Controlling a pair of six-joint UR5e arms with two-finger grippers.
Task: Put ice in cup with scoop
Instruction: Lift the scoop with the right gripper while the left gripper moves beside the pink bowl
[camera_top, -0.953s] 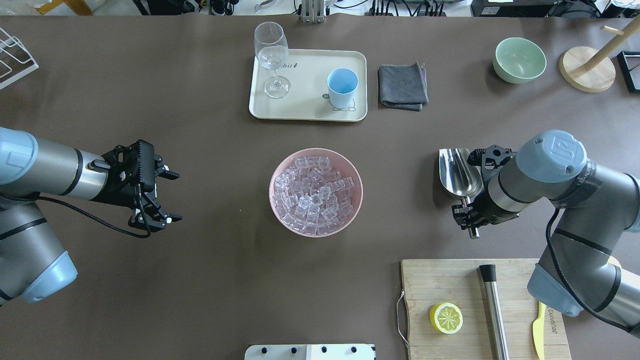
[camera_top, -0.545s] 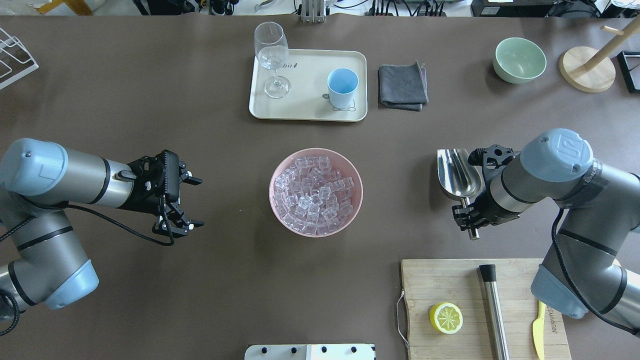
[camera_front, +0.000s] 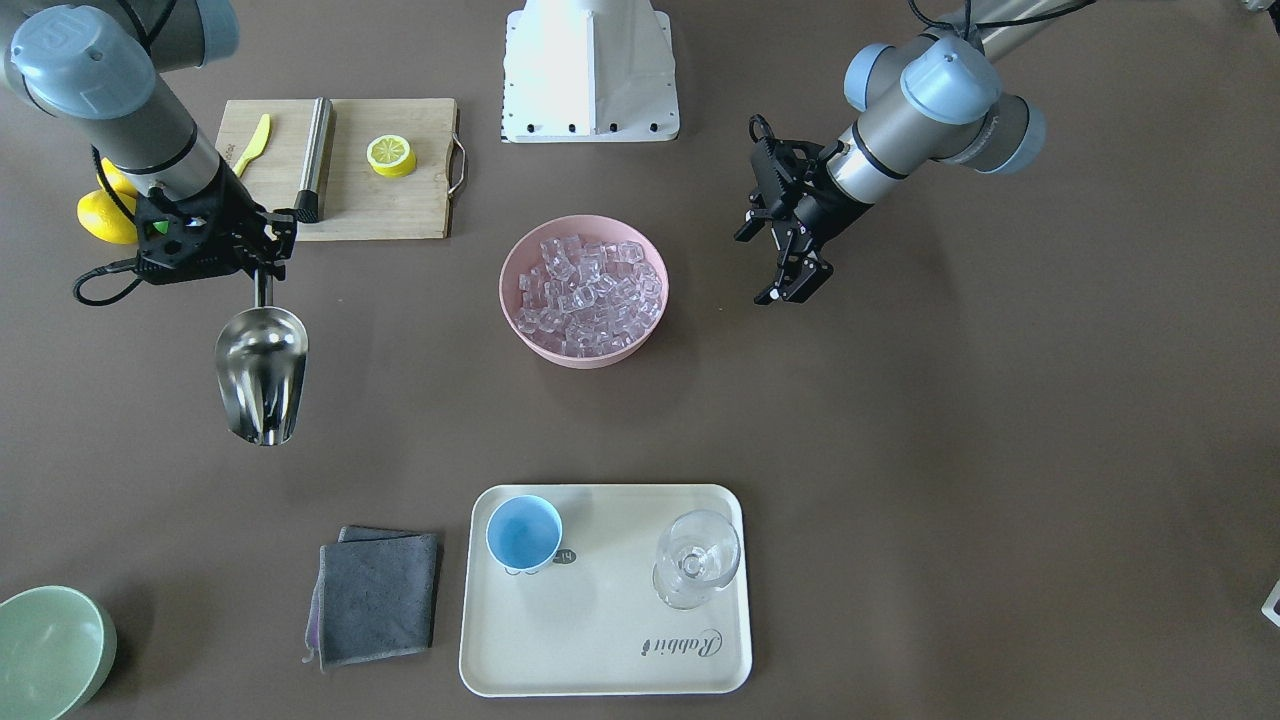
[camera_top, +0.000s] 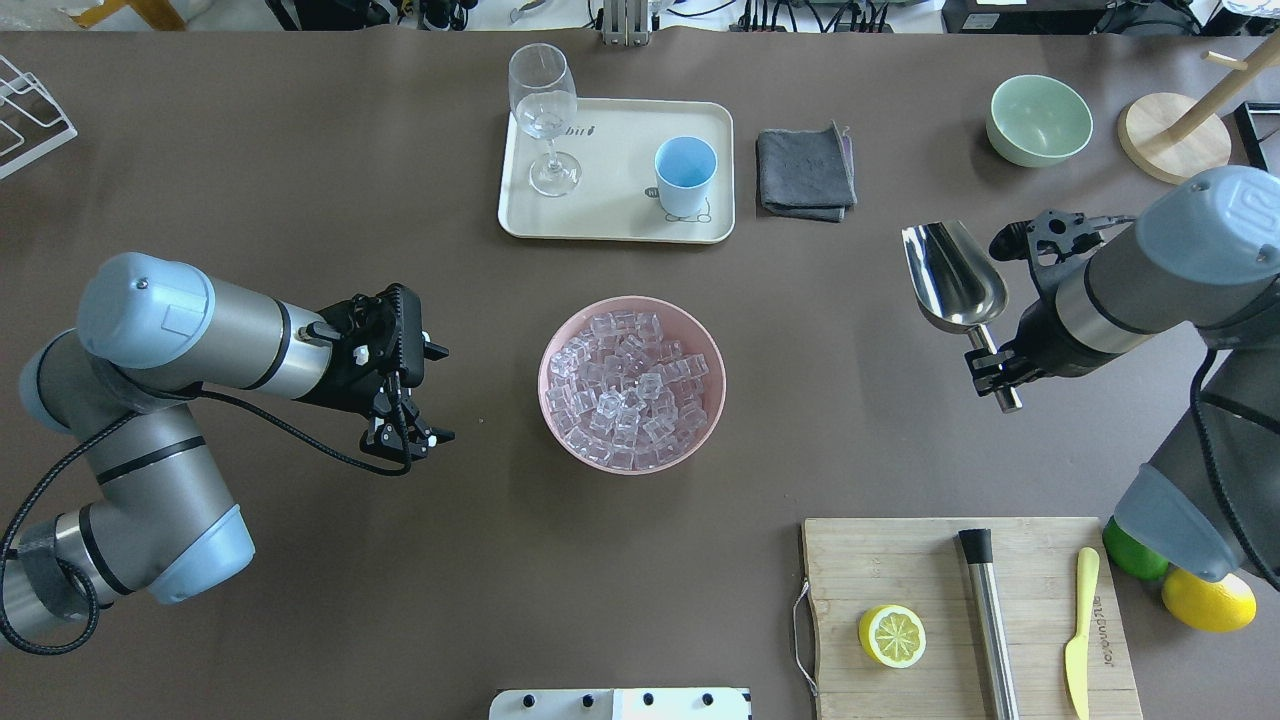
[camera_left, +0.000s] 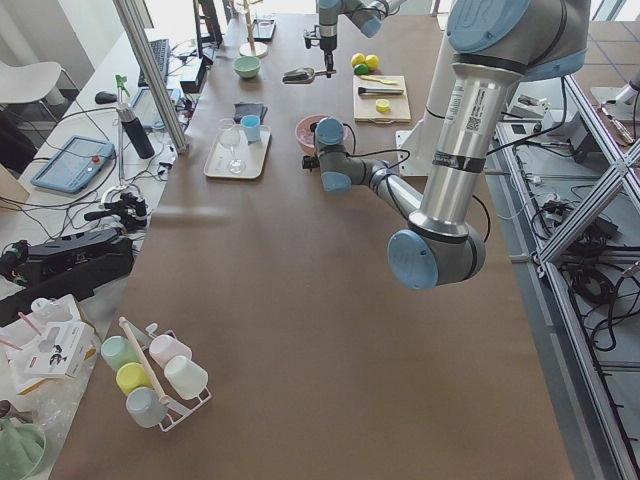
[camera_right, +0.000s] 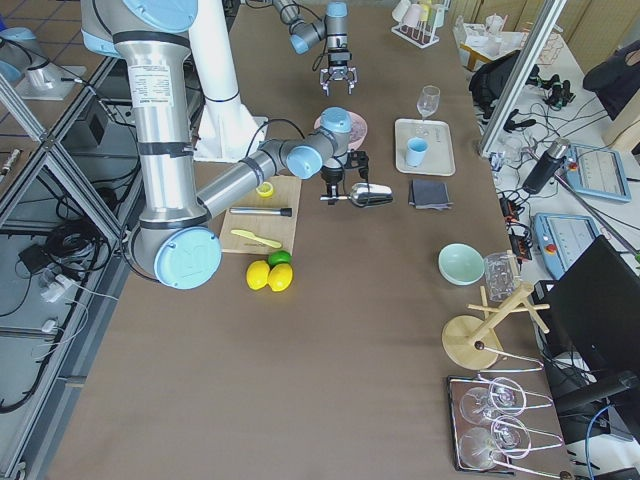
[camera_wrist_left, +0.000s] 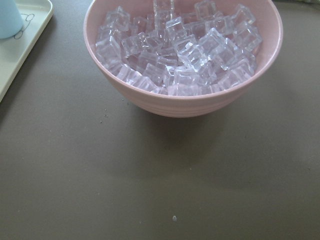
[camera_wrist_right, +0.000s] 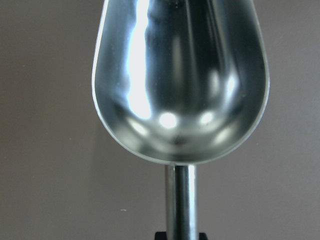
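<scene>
Overhead and front views opposed, sharing bowl (camera_top: 631, 384), wrist views close, end views distant, scoop (camera_left: 299, 74) barely discernible.

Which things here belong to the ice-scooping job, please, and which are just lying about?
For the job: ice, pink bowl, scoop in the right claw, blue cup.
Lying about: wine glass, grey cloth, green bowl, cutting board, half lemon, yellow knife, steel cylinder.

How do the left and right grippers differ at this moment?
The left gripper is open and holds nothing; the right gripper is shut on the rod handle of the scoop. The left gripper sits close beside the pink bowl of ice, while the right gripper is farther from it, on the opposite side. Shared: neither touches the ice, and the scoop is empty.
</scene>
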